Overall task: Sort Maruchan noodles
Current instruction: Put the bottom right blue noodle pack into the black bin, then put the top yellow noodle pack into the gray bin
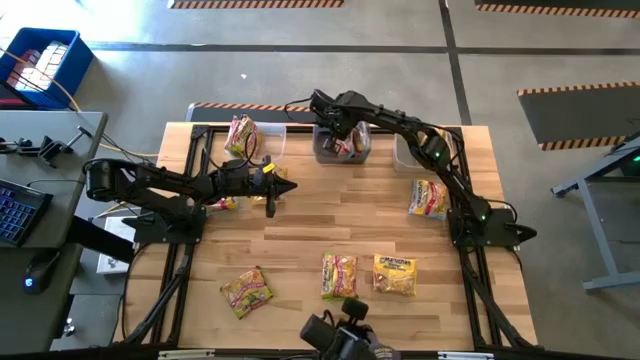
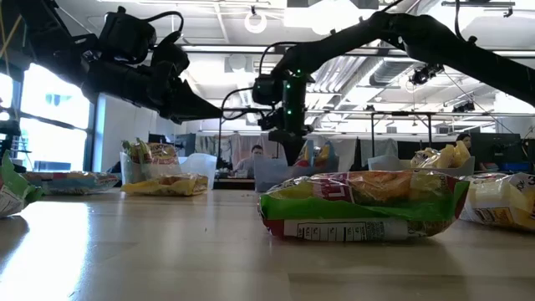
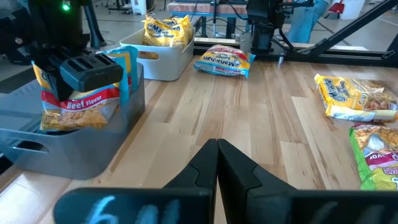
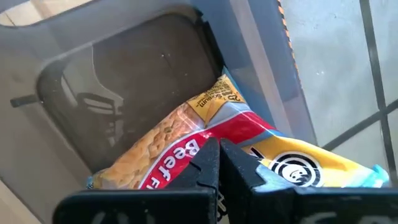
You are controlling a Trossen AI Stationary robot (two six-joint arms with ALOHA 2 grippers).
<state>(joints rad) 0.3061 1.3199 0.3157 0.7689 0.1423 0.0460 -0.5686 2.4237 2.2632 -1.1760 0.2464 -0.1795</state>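
Packets of Maruchan noodles: flat, rectangular, crinkly plastic wrappers, mostly yellow with red or green printing. We are viewing them scattered over the pale wooden tabletop (image 1: pixel 300 225) and in bins along its far edge.

Right pincer (image 1: pixel 322 103): we are seeing it pressed together, hanging over the grey plastic bin (image 1: pixel 341 148) at the middle of the far edge. Just below its tips a red-and-yellow beef-flavour packet (image 4: pixel 205 146) is leaning inside that bin; whether the tips are touching it we cannot tell.

Left pincer (image 1: pixel 287 186): we are seeing it pressed together and empty above the left part of the tabletop, waiting.

Loose packets: three are lying along the near edge, namely a green-and-red one (image 1: pixel 246 291), a yellow-and-pink one (image 1: pixel 339 275) and a yellow one (image 1: pixel 394 275). Another yellow packet (image 1: pixel 428 198) is lying near the right arm, and one is standing in the clear bin (image 1: pixel 243 136) at far left.

Handling, as we are judging it: each packet is probably light, its film slick and yielding, its noodle block brittle. We are recommending a moderate pinch across a short edge or the crimped end seam, since a flat packet offers little purchase from above.
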